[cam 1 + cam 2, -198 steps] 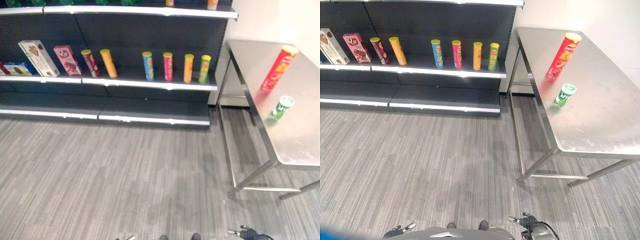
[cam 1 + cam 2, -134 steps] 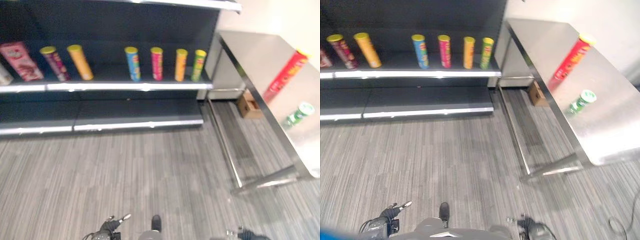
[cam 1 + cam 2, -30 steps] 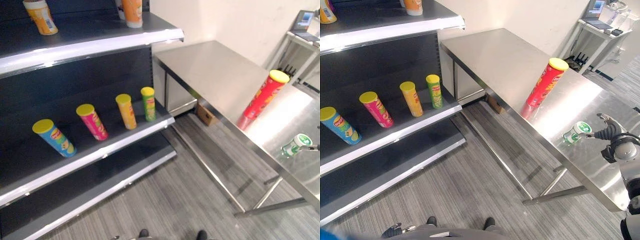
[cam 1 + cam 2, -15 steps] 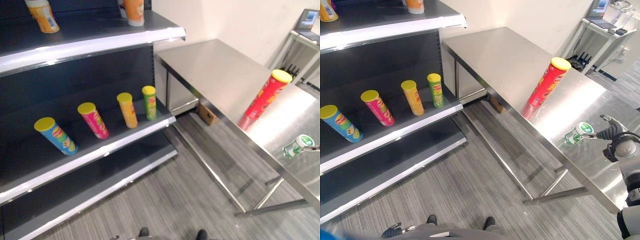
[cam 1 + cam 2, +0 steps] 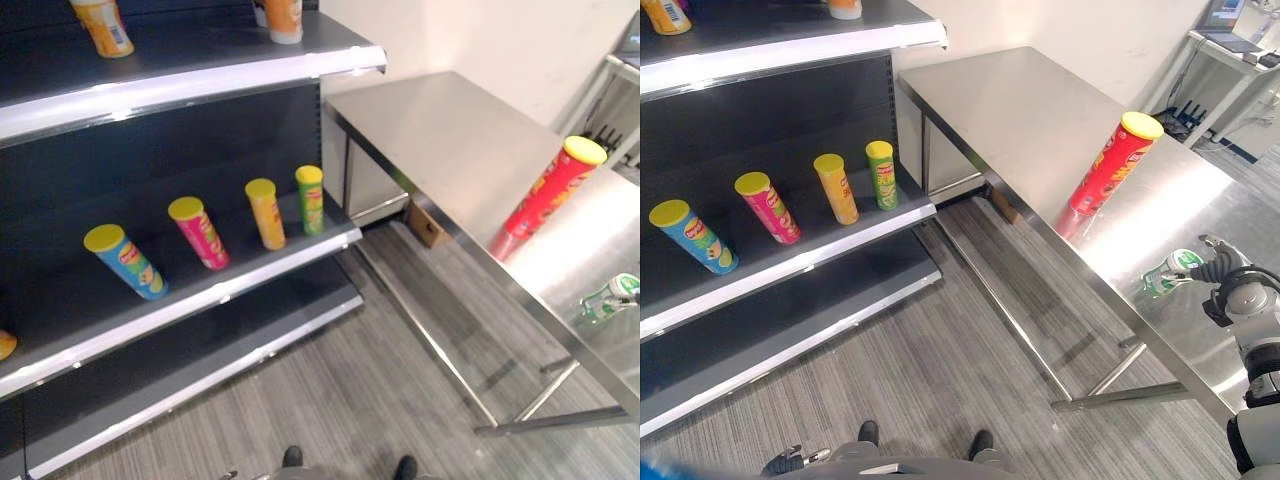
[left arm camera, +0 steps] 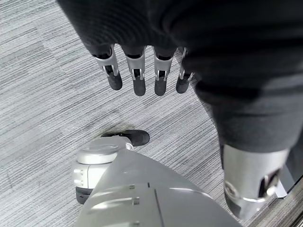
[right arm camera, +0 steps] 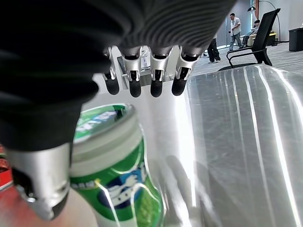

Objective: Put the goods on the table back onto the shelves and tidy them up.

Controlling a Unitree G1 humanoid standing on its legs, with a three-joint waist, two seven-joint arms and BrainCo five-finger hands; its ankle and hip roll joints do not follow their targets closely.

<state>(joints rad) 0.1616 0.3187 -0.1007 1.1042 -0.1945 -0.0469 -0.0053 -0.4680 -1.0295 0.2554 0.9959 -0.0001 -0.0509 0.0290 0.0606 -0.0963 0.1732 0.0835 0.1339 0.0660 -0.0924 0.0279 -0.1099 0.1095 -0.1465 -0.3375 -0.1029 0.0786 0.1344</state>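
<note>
A small green jar (image 5: pixel 1170 272) with a white lid stands near the front edge of the steel table (image 5: pixel 450 130). My right hand (image 5: pixel 1220 268) is open just to its right. In the right wrist view the straight fingers (image 7: pixel 156 75) reach over the jar (image 7: pixel 116 175) and the thumb (image 7: pixel 40 189) stands beside it. A tall red chip can (image 5: pixel 545 200) stands farther back on the table. My left hand (image 6: pixel 137 71) hangs open over the floor. On the shelf (image 5: pixel 200 300) stand blue (image 5: pixel 127 262), pink (image 5: pixel 200 232), orange (image 5: pixel 265 213) and green (image 5: pixel 310 200) cans.
The upper shelf (image 5: pixel 200 80) carries orange containers (image 5: pixel 105 25). A cardboard box (image 5: pixel 428 225) lies on the floor under the table. A side desk with a laptop (image 5: pixel 1230 20) stands at the far right. People (image 7: pixel 232 28) and a chair show far off.
The camera turned from the shelf toward the table and came closer. My right hand rose to the green jar; over the last second the view shifted a little and the hand stayed there.
</note>
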